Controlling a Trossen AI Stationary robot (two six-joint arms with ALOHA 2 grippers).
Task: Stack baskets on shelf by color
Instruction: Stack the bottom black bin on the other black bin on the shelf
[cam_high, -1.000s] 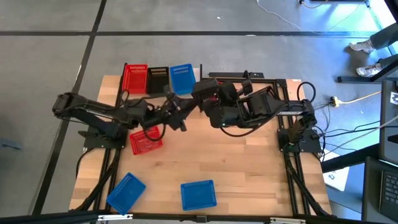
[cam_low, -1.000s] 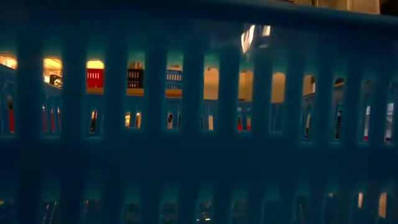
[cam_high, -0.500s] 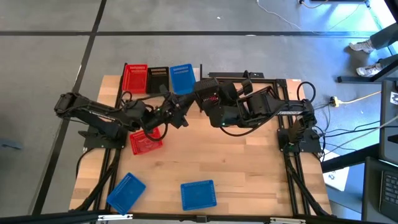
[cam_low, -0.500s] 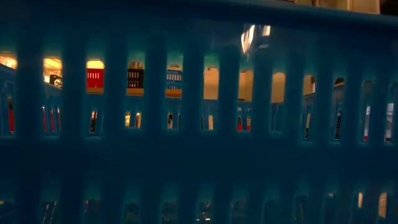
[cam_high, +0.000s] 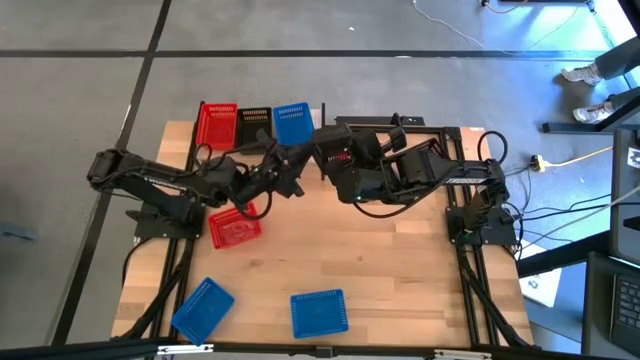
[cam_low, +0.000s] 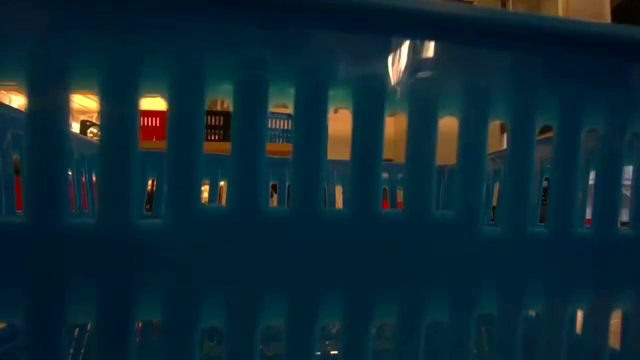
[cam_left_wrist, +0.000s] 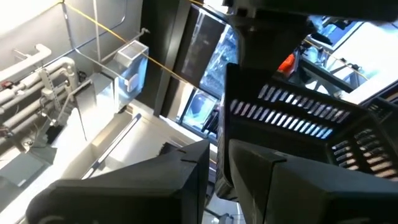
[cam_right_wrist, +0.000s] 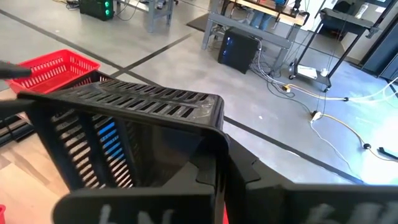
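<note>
A black basket (cam_right_wrist: 143, 118) hangs above the table in front of the shelf (cam_high: 317, 130), between my two grippers. My left gripper (cam_high: 292, 172) reaches in from the table's left and is still part open around the basket's edge. My right gripper (cam_high: 322, 160) comes from the right and is shut on the basket. On the shelf a red basket (cam_high: 217, 125), a black basket (cam_high: 255, 125) and a blue basket (cam_high: 291, 125) stand side by side. One red basket (cam_high: 235, 228) and two blue baskets (cam_high: 203, 308) (cam_high: 320, 312) stand open side up on the table. My left gripper has an upright edge of the black basket's slotted wall (cam_left_wrist: 225, 118) between its two fingers. The fingers come from the table's left, slanting upward. The basket is clear of the table. My right gripper pinches the basket's wall at a corner (cam_right_wrist: 214, 134) between its two fingers. The fingers come from the table's right, slanting down. The basket sits tilted ahead of the fingers, lifted clear.
The slotted wall of a blue basket (cam_low: 320, 250) fills the low view; through its slots the row of baskets on the shelf shows. Bare tabletop (cam_high: 380, 270) lies between the arms' bases, toward the near edge.
My left gripper has turned at the wrist. Its fingers have tipped upward and swung a little toward the far edge and the shelf. The gap between its fingers looks the same.
</note>
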